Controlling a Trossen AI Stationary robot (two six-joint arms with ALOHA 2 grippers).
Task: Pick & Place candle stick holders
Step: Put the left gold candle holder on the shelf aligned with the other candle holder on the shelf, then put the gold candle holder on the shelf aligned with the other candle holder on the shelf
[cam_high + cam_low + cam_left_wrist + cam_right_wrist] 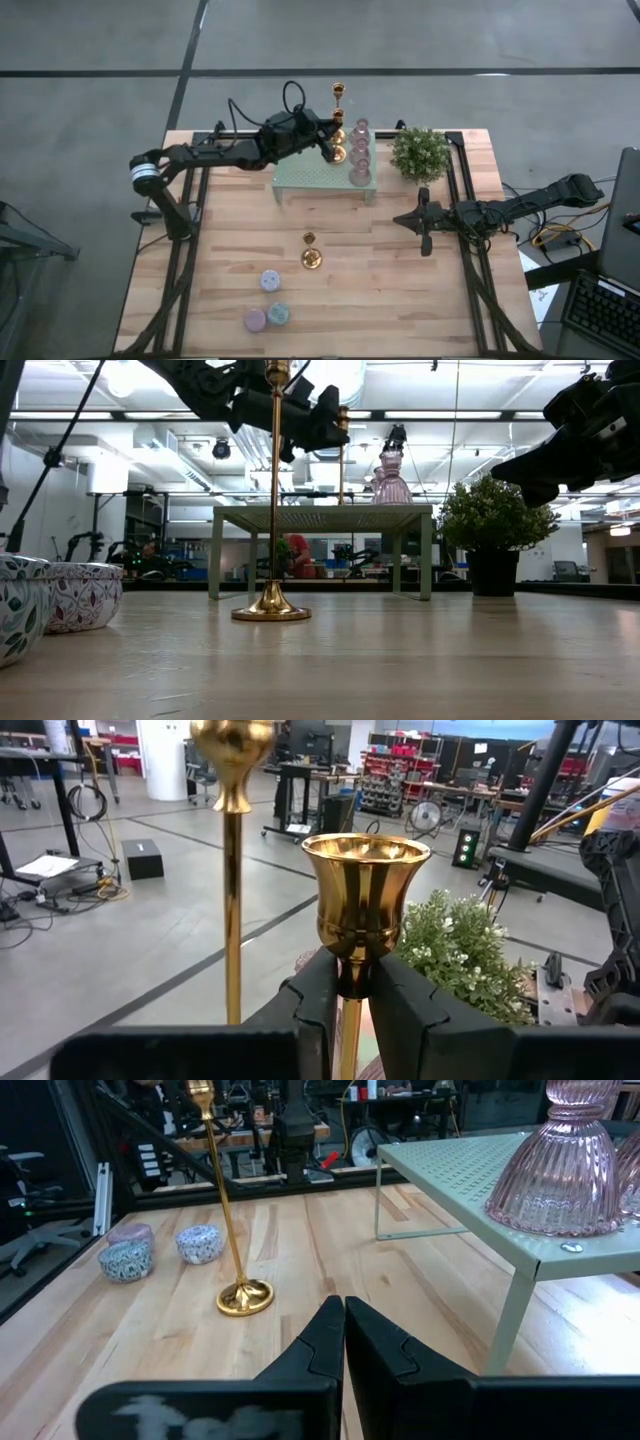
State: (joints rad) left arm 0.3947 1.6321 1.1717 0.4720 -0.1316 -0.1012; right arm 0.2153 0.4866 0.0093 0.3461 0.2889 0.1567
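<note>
My left gripper (329, 146) reaches over the mint-green stand (310, 178) at the table's far middle and is shut on a gold candle stick holder (364, 890). A second, tall gold holder (231, 870) stands just behind it. Pink glass holders (360, 152) stand on the stand's right end. A tall thin-stemmed gold holder (311, 256) stands upright on its round base on the table's middle. Three squat pastel holders (269, 281) sit near the front left. My right gripper (421, 228) hangs shut and empty at the right, above the table. My left gripper pinches the gold holder's thin stem (352, 982) between its two fingers, just under the cup. The fingers come level from the table's left and lie across the stem. The holder stands upright, cup up. Its base rests on the stand.
A small bushy green plant (420, 152) in a dark pot stands right of the stand at the far right. Bare wood lies between the stand and the holders near the front. Black frame rails (470, 250) run along the table's left and right sides.
</note>
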